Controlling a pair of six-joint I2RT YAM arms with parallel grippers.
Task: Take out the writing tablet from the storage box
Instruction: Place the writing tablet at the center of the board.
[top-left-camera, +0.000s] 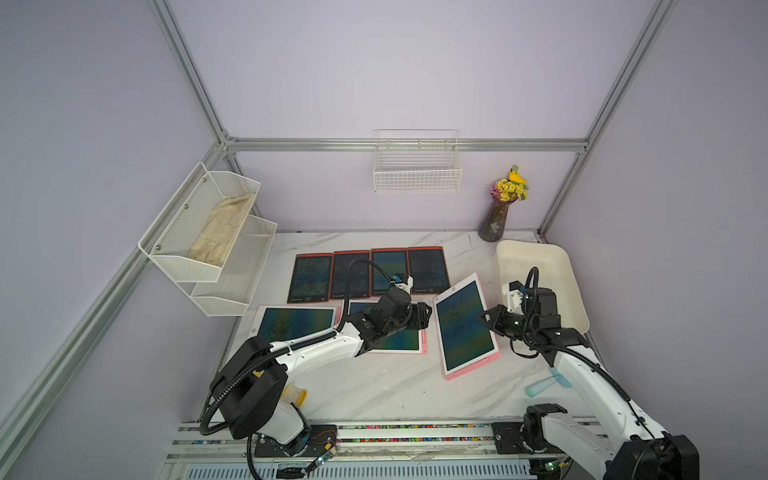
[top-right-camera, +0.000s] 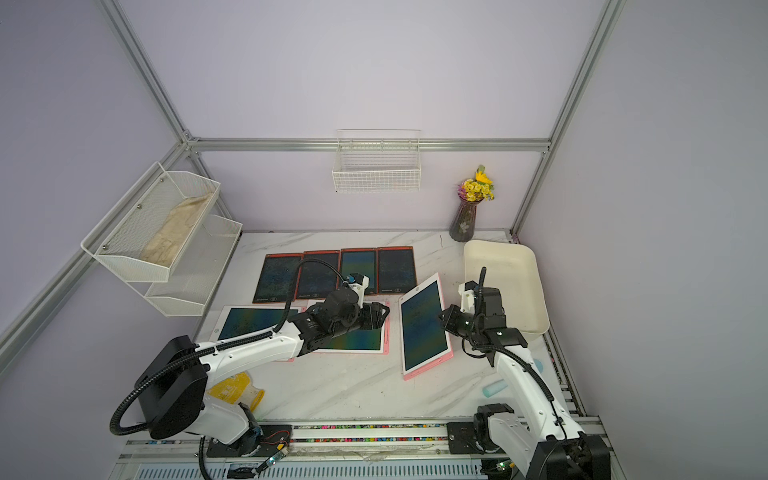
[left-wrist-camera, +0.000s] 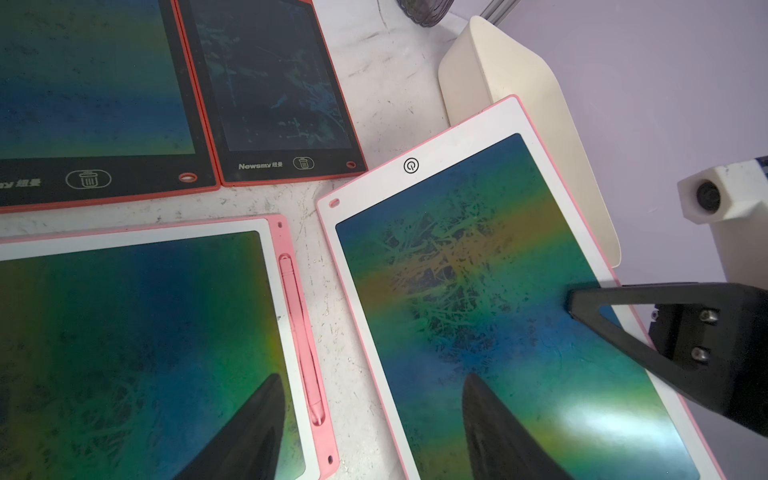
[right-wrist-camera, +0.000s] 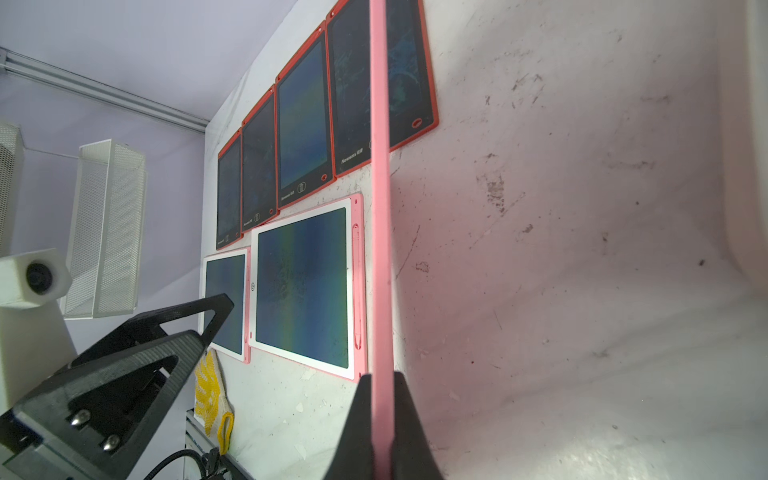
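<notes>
The storage box (top-left-camera: 540, 266) is a cream-white tray that sits on the worktop (top-left-camera: 395, 386). In both top views it is at the far corner on the right arm's side (top-right-camera: 498, 266).

The writing tablet (top-left-camera: 463, 328) is out of the box. It is pink at the edge, with a white frame and a dark screen that shines green and blue. It is just beside the box, between the box and the other tablets (top-right-camera: 422, 328).

The right gripper (top-left-camera: 488, 318) is clamped on the long side of the tablet that faces the box. In the right wrist view the tablet (right-wrist-camera: 380, 208) looks like a thin pink strip, with the gripper (right-wrist-camera: 380, 382) squeezed tight on both sides of it. The tablet is tilted, with the end near the box higher up. I cannot tell if its low end touches the worktop.

The left gripper (top-left-camera: 426, 311) has its two fingers apart. It hangs over another pink tablet (top-left-camera: 399, 338) that lies flat on the worktop, on the side of the held tablet away from the box. In the left wrist view the gripper (left-wrist-camera: 372, 376) points at the gap between this flat tablet and the held one (left-wrist-camera: 478, 270).

One more pink tablet (top-left-camera: 295, 322) lies flat still farther from the box. Four red tablets (top-left-camera: 370, 272) lie in a row behind the pink ones. A vase of flowers (top-left-camera: 496, 220) stands just behind the box.
</notes>
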